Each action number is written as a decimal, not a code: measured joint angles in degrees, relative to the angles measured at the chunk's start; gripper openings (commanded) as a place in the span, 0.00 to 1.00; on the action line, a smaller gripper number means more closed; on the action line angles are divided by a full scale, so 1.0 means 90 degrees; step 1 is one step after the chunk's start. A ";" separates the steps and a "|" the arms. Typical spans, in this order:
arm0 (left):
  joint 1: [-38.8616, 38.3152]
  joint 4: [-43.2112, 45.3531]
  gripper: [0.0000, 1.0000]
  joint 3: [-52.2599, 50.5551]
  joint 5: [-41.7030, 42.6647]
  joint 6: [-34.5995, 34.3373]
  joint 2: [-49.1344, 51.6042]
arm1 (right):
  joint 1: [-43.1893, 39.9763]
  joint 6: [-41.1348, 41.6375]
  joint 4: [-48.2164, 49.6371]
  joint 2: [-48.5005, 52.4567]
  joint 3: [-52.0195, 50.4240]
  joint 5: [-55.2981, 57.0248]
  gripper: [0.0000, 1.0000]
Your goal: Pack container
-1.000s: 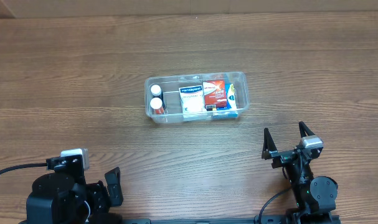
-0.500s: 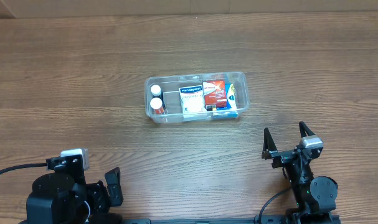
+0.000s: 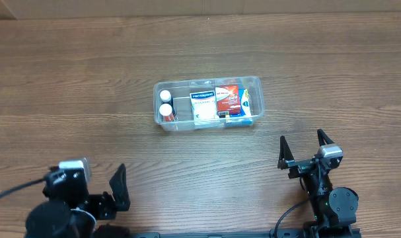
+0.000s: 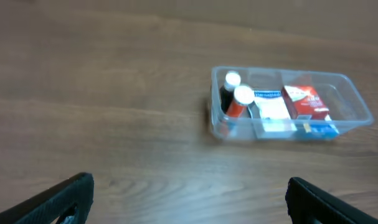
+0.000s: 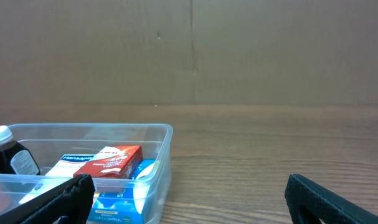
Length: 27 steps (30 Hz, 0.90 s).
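Observation:
The clear container [image 3: 256, 84] sits mid-table. It holds two white-capped bottles [image 3: 165, 102] at its left end, a white box [image 3: 202, 106], a red box [image 3: 228, 100] and a blue box [image 3: 245, 106]. It also shows in the left wrist view [image 4: 357, 102] and in the right wrist view [image 5: 165, 152]. My left gripper [image 3: 114, 188] is open and empty at the near left, far from the container. My right gripper [image 3: 304, 145] is open and empty at the near right, below the container's right end.
The wooden table [image 3: 74, 86] runs wide on all sides of the container. A brown wall [image 5: 195, 50] stands beyond the table's far edge. The arm bases sit at the near edge.
My left arm has shifted: its gripper has lifted and now points up the table, with the wrist camera a little lower left. The right arm and the container have not moved.

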 measured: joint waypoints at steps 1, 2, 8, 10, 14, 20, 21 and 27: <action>0.0000 0.0163 1.00 -0.0408 0.0002 0.0155 -0.0294 | 0.0000 0.0000 0.0000 0.0000 0.0000 0.0000 1.00; 0.0000 0.0233 1.00 -0.0726 0.0002 0.0279 -0.0481 | 0.0000 -0.0002 0.0000 0.0000 0.0000 -0.0002 1.00; 0.0134 0.2538 1.00 -0.3101 0.0002 0.0806 -0.1630 | 0.0000 0.0000 -0.0005 0.0002 0.0000 0.0000 1.00; 0.0175 0.3628 1.00 -0.3881 0.0007 0.0899 -0.1994 | 0.0000 -0.0002 0.0002 0.0002 0.0000 -0.0002 1.00; 0.0238 0.5282 1.00 -0.4996 0.0024 0.0945 -0.2300 | 0.0000 -0.0002 0.0005 0.0002 0.0000 0.0000 1.00; 0.0250 0.7147 1.00 -0.6084 0.0044 0.0947 -0.2341 | 0.0000 -0.0002 0.0002 0.0002 0.0000 -0.0002 1.00; 0.0250 0.7128 1.00 -0.6181 0.0063 0.0947 -0.2341 | 0.0000 0.0000 0.0002 0.0002 0.0000 0.0002 1.00; 0.0250 0.6749 1.00 -0.6305 0.0238 0.0945 -0.2344 | 0.0000 0.0000 0.0000 0.0002 0.0000 0.0000 1.00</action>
